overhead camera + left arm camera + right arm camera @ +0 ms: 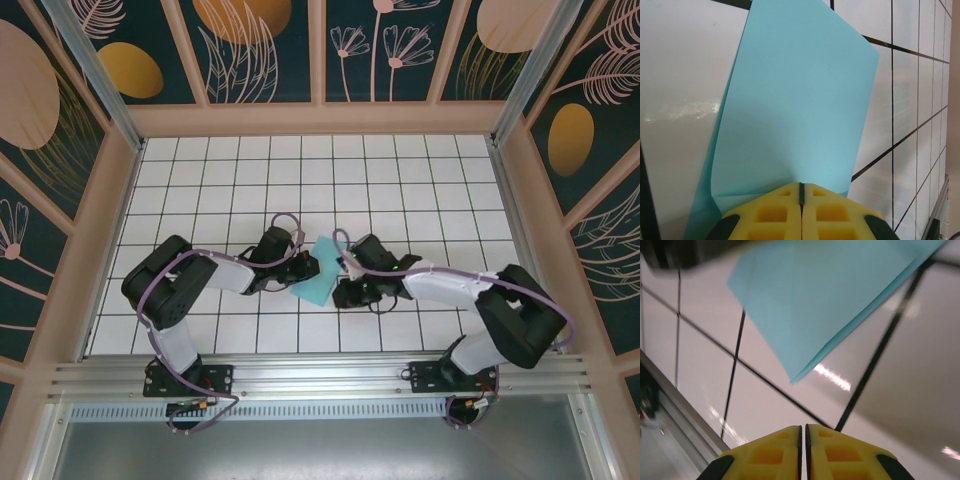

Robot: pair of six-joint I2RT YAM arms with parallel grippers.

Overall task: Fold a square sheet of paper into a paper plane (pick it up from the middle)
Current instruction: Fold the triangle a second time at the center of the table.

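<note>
In the left wrist view, the left gripper point(801, 192) is seen clamped on the near edge of the square sheet of paper point(800, 100), whose lower left is cut off by the frame. In the right wrist view, the right gripper point(802, 429) is slightly open and empty. A corner of the sheet is seen ahead, apart, over the tiled table point(920, 365). From the top, the sheet is found between both grippers, whose fingertips cannot be made out.

A white tiled floor point(400, 180) with a dark grid lies inside a pale wooden frame point(320, 118). Dark teal wall panels point(250, 50) carry orange ovals and line-drawn flowers. An aluminium rail point(320, 375) borders the near edge, with grey sheet metal point(320, 450) below it.
</note>
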